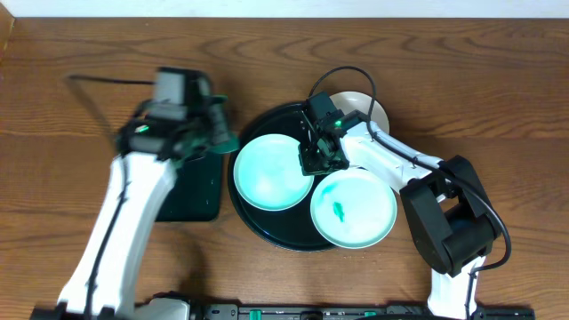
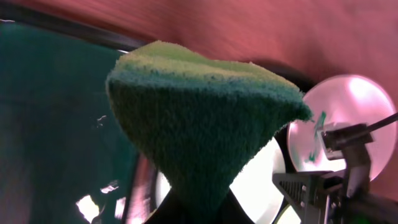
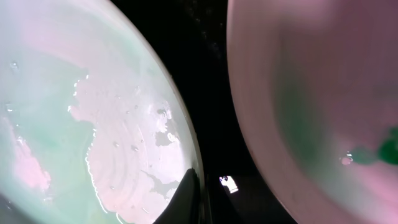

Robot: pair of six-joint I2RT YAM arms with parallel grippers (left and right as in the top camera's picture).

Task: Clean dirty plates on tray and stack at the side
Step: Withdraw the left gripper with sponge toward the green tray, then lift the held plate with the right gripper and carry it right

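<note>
The round black tray [image 1: 258, 218] holds three plates. The left plate [image 1: 267, 173] is pale mint with a wet film and also shows in the right wrist view [image 3: 81, 118]. The right plate [image 1: 356, 209] has a teal smear and also shows there [image 3: 323, 93]. A third plate [image 1: 366, 111] lies on the tray's back right edge, partly hidden by my right arm. My right gripper [image 1: 314, 160] is at the left plate's right rim, with one finger [image 3: 188, 190] over the rim and the other hidden. My left gripper [image 1: 213, 129] is shut on a green sponge [image 2: 199, 118], left of the tray and above the table.
A smaller rectangular black tray [image 1: 191, 191] lies under my left arm, just left of the round tray. In the left wrist view my right gripper [image 2: 329, 186] and a smeared plate [image 2: 354, 118] show behind the sponge. The table is brown wood.
</note>
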